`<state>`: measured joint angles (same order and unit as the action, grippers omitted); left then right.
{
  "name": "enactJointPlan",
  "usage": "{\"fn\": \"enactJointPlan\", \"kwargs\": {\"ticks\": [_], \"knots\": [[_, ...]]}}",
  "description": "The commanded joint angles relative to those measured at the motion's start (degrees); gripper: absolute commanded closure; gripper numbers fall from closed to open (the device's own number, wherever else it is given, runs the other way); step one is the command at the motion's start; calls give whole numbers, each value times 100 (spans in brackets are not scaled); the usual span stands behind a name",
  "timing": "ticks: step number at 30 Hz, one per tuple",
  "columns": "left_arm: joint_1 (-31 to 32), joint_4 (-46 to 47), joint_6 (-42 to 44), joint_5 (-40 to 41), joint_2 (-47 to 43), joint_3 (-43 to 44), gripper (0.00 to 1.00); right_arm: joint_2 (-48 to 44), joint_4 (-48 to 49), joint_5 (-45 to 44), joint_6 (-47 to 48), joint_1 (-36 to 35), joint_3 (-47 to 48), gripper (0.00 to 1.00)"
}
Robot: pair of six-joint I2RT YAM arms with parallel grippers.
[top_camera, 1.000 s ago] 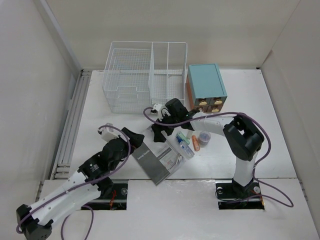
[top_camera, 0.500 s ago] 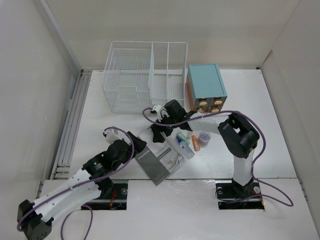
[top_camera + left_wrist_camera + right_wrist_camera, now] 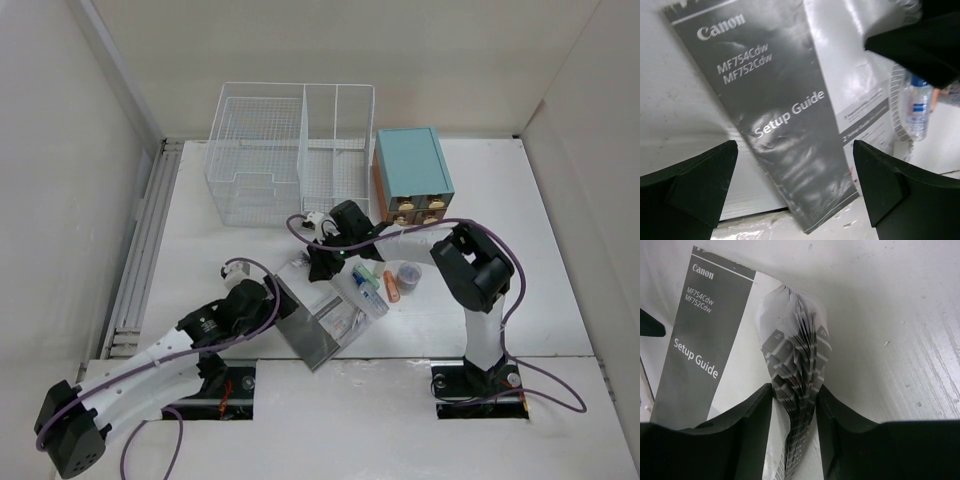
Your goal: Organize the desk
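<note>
Between the black fingers (image 3: 747,430) of the right gripper (image 3: 792,390), a fanned bunch of pages at one corner of a grey Canon setup guide (image 3: 700,355) is pinched. Both fingers press against the paper, so this gripper is clamped on the booklet. Below it, the rest of the guide rests on the white desk (image 3: 500,200), cover up, with the words "Setup Guide" readable.

Directly above the guide's other end hangs the left gripper (image 3: 794,160). Its jaws are spread wide apart with nothing between them, and the grey cover fills the gap beneath.

Just to the right of the right gripper, a small clear bottle (image 3: 370,295) with a blue label, a small orange item (image 3: 391,287) and a small round pot (image 3: 408,272) lie close together on the desk.

Beyond the right gripper, toward the back wall, stands a white wire basket (image 3: 290,150). A teal drawer box (image 3: 412,165) stands just to the basket's right.

The desk stretches under both arms, bounded by white walls, with a ribbed rail (image 3: 150,240) along the edge to the left of the left gripper.
</note>
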<state>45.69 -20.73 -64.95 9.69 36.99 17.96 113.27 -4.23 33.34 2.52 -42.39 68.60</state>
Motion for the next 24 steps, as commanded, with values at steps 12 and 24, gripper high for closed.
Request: {"fn": "enactJointPlan", "kwargs": {"ticks": [12,24], "knots": [[80,262,395,-529,1116,85,0,107,-131,621,-24,64,145,78],[186,114,308,-399,1021,138,0,-375,-350,1604,-24,450,251,100]]}}
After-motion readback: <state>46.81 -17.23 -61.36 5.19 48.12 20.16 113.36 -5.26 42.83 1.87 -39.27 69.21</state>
